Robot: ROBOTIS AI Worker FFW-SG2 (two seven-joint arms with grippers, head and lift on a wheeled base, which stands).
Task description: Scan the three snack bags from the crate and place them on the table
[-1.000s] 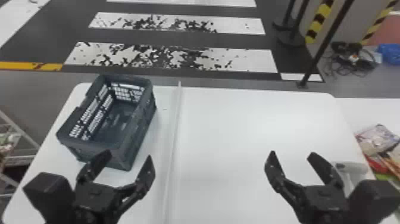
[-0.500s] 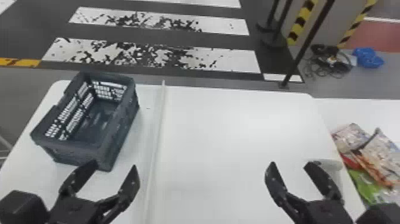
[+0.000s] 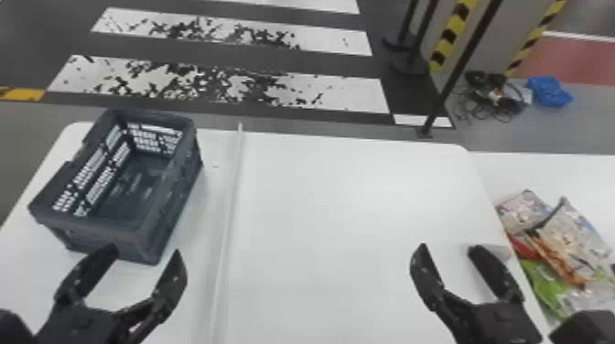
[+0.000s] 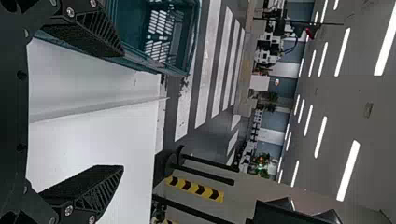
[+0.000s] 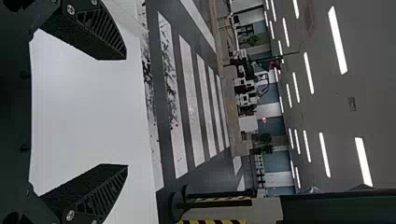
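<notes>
I'd tag this as a big indoor hall, industrial or robotics-lab type; can't tell which. From my head view: crosswalk stripes (image 3: 219,87) on dark floor, worn paint, yellow floor marking (image 3: 20,94), red floor area (image 3: 572,59), black-and-yellow hazard striping (image 3: 450,34), black post (image 3: 461,68), loose cables (image 3: 494,98). My left wrist view gives me a wide grey ceiling (image 4: 336,100) with rows of strip lights (image 4: 349,171), plus white-and-black equipment (image 4: 268,55) and green plants (image 4: 262,161) far off. Doesn't look like a home or kitchen to me.
</notes>
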